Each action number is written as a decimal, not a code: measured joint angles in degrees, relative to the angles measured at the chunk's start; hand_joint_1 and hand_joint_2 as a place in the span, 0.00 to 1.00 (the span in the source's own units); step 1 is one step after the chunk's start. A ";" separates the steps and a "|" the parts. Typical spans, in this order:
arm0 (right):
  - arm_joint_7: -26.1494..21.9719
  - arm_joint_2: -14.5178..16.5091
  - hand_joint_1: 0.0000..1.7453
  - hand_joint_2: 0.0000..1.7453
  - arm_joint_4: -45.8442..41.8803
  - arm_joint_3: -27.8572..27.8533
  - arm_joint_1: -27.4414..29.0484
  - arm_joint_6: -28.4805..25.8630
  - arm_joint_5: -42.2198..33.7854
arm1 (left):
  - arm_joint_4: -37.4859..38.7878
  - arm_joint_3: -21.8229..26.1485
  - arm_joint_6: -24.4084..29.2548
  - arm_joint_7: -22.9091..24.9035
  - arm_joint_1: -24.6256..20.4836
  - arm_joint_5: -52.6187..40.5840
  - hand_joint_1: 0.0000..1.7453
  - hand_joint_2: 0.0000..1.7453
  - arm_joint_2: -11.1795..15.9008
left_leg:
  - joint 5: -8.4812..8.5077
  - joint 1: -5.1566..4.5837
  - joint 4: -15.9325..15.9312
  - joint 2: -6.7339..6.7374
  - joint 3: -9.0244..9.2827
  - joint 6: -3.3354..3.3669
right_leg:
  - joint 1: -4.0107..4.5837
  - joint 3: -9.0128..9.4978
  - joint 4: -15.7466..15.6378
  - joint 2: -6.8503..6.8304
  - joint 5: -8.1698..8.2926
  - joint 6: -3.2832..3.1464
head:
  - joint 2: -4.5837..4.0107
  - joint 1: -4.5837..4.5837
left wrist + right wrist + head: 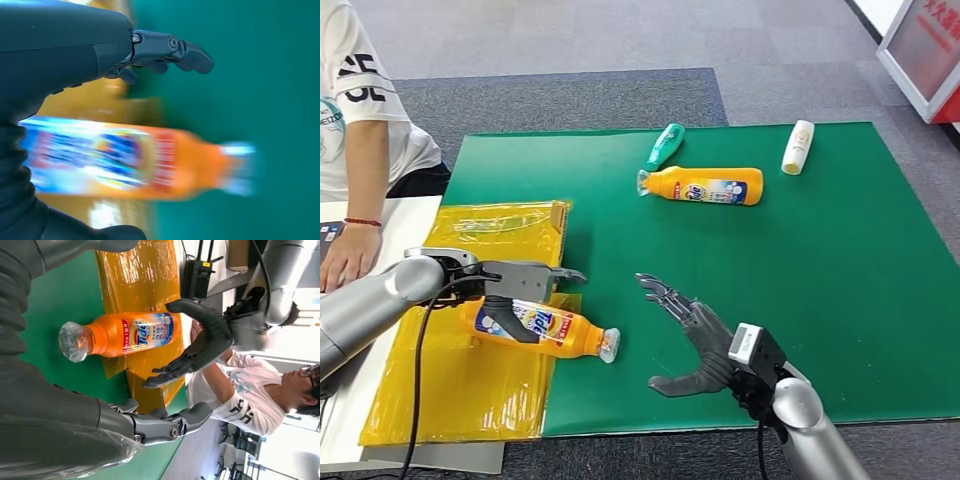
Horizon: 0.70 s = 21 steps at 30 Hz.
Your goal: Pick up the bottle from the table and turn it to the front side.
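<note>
Orange bottle (543, 329) on its side beneath the left robot hand (512, 285), right robot hand (690, 335) open nearby.

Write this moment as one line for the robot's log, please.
left hand: open above near orange bottle | right hand: open, holding nothing | bottle: lying, label up, across yellow bag and green mat

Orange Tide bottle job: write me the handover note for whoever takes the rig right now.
Left hand: open, fingers stretched out over the nearer orange bottle; whether the thumb touches it cannot be told, and it has no grip yet.
Right hand: open, holding nothing, above the green mat beside the bottle's cap end.
The bottle lies on its side, label end on the yellow plastic sheet, clear cap pointing out over the mat. A second orange bottle lies farther back.
Done: left hand is positioned over the bottle.
Left: grip it, lift it, turn it to the front side.
</note>
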 joint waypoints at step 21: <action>4.82 0.00 0.00 1.00 -1.15 0.03 2.59 -6.04 3.19 | -22.38 36.61 8.27 -22.69 42.18 -10.25 0.00 1.00 -6.60 | -0.27 -0.01 0.00 0.04 0.02 0.06 | -0.01 -0.01 -0.05 0.07 -0.19 0.09 | 0.00 0.00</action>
